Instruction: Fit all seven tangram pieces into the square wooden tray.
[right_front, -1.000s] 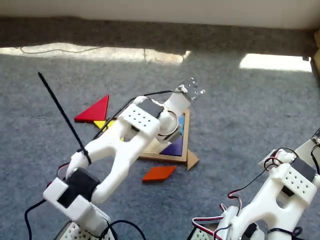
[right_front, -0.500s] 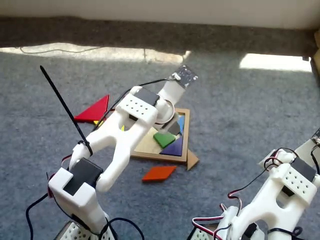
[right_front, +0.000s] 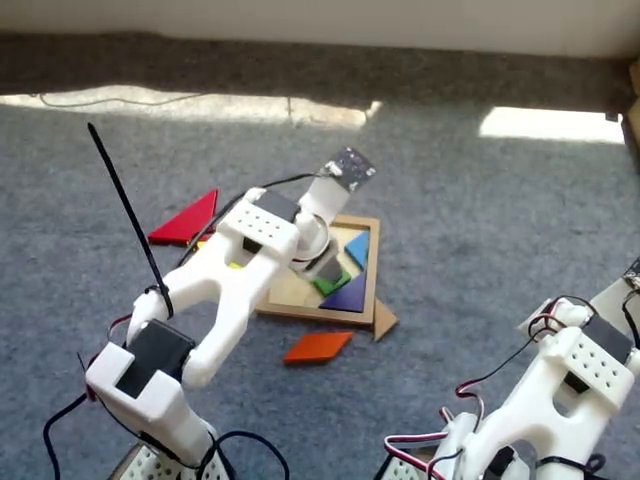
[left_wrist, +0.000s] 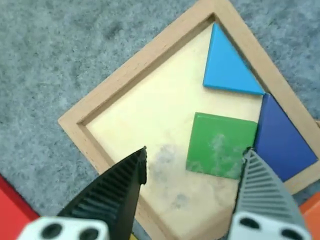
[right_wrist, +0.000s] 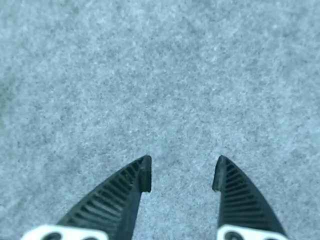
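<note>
The square wooden tray (right_front: 372, 262) lies on the carpet with a green square (right_front: 331, 284), a light blue triangle (right_front: 358, 248) and a dark blue triangle (right_front: 350, 294) inside. My left gripper (right_front: 325, 268) hovers over the tray. In the left wrist view it (left_wrist: 195, 151) is open above the tray (left_wrist: 135, 65), with the green square (left_wrist: 222, 145) lying flat below the light blue triangle (left_wrist: 227, 67) and left of the dark blue triangle (left_wrist: 280, 140). Off the tray lie a red triangle (right_front: 185, 220), an orange parallelogram (right_front: 318, 346), a tan triangle (right_front: 383, 320) and a yellow piece (right_front: 235, 264) partly under the arm. My right gripper (right_wrist: 182, 165) is open over bare carpet.
The right arm (right_front: 570, 390) sits at the near right, away from the pieces. A thin black rod (right_front: 125, 215) sticks up from the left arm. A dark strip and a wall run along the far edge of the carpet.
The left arm has drawn back to the left over the tray, uncovering the green square, which now lies in the tray. The right arm has not moved.
</note>
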